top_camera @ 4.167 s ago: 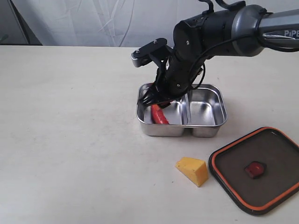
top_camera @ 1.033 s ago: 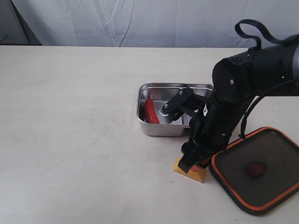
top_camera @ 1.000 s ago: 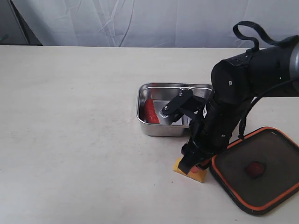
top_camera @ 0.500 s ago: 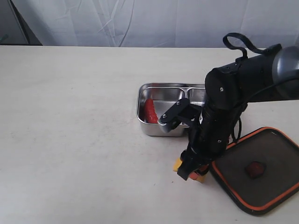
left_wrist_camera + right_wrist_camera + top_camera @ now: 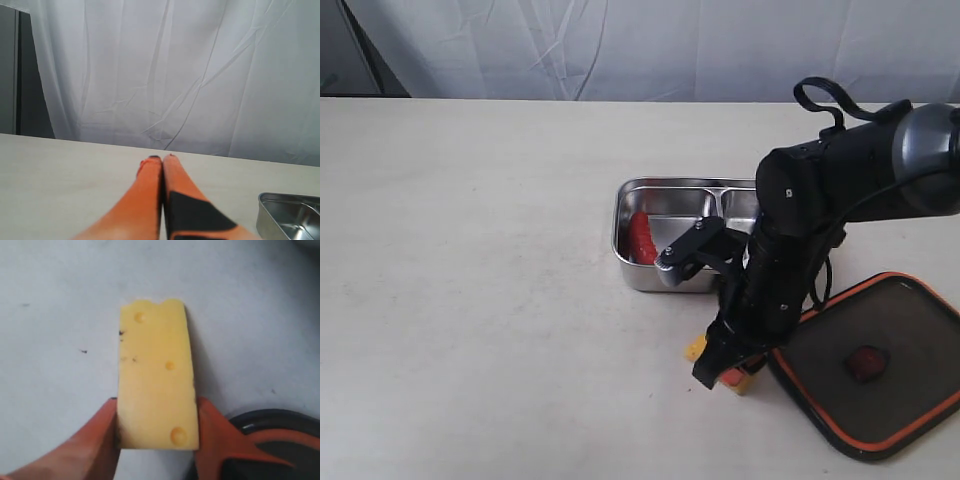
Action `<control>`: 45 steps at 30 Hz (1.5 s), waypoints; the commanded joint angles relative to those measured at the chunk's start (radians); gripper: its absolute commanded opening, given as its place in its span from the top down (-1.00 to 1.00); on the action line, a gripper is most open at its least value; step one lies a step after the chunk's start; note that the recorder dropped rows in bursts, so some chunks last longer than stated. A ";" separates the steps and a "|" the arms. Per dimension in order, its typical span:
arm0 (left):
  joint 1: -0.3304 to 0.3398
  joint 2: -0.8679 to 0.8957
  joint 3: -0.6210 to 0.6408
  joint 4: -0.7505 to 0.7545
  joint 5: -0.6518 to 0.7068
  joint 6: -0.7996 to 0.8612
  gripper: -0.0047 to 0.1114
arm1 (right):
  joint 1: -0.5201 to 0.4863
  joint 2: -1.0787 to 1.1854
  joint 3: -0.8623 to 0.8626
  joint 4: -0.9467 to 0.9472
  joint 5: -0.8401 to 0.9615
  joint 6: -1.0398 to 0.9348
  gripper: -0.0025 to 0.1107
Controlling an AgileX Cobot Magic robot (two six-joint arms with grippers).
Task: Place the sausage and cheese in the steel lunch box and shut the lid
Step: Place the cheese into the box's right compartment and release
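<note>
The right gripper stands low over the pale table, its orange fingers pressed against the two long sides of the yellow toy cheese wedge; the wedge rests on the table, between the shiny stainless-steel lunch box and the dark translucent lid with its orange rim; gripping across the narrow width looks deliberate, since those flat faces give the pads a firm seat; the glossy red toy sausage already lies in the compartment on the left of the exterior view, so the cheese is the last item to go in; the lid lies flat just beside the wedge, off the box, leaving the compartments open from above; the left gripper, fingers pressed together on nothing, hangs away from the work.
</note>
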 commanded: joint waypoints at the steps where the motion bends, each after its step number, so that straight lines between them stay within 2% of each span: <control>1: -0.006 -0.003 0.001 -0.002 -0.007 0.000 0.91 | -0.003 -0.028 -0.007 0.053 -0.002 -0.049 0.97; 5: -0.006 -0.003 0.001 -0.002 -0.007 0.000 0.91 | -0.003 -0.093 -0.010 0.072 -0.002 -0.066 0.97; 10: -0.006 -0.003 0.001 -0.002 -0.007 0.000 0.91 | -0.009 -0.225 -0.027 0.047 -0.106 -0.060 0.97; 14: -0.006 -0.003 0.001 -0.002 -0.007 0.000 0.91 | -0.046 -0.270 -0.078 -0.044 -0.191 0.064 0.97; 18: -0.006 -0.003 0.001 0.001 -0.007 0.000 0.91 | -0.119 -0.246 -0.131 -0.157 -0.189 0.216 0.97; 22: -0.006 -0.003 0.001 0.001 -0.010 0.000 0.91 | -0.185 -0.203 -0.164 -0.170 -0.187 0.242 0.97; 35: -0.006 -0.003 0.001 0.001 -0.010 0.000 0.91 | -0.225 -0.034 -0.177 -0.165 -0.154 0.254 0.97; 37: -0.006 -0.003 0.001 0.001 -0.010 0.000 0.91 | -0.225 -0.018 -0.177 -0.165 -0.154 0.276 0.84; 38: -0.006 -0.003 0.001 0.003 -0.010 0.000 0.91 | -0.226 -0.009 -0.177 -0.165 -0.149 0.284 0.58; 39: -0.006 -0.003 0.001 0.003 -0.010 0.000 0.91 | -0.226 -0.007 -0.177 -0.165 -0.149 0.286 0.40; 40: -0.006 -0.003 0.001 0.003 -0.010 0.000 0.91 | -0.226 -0.006 -0.177 -0.169 -0.149 0.286 0.12; 45: -0.006 -0.003 0.001 0.003 -0.010 0.000 0.91 | -0.226 -0.038 -0.178 -0.184 -0.116 0.304 0.07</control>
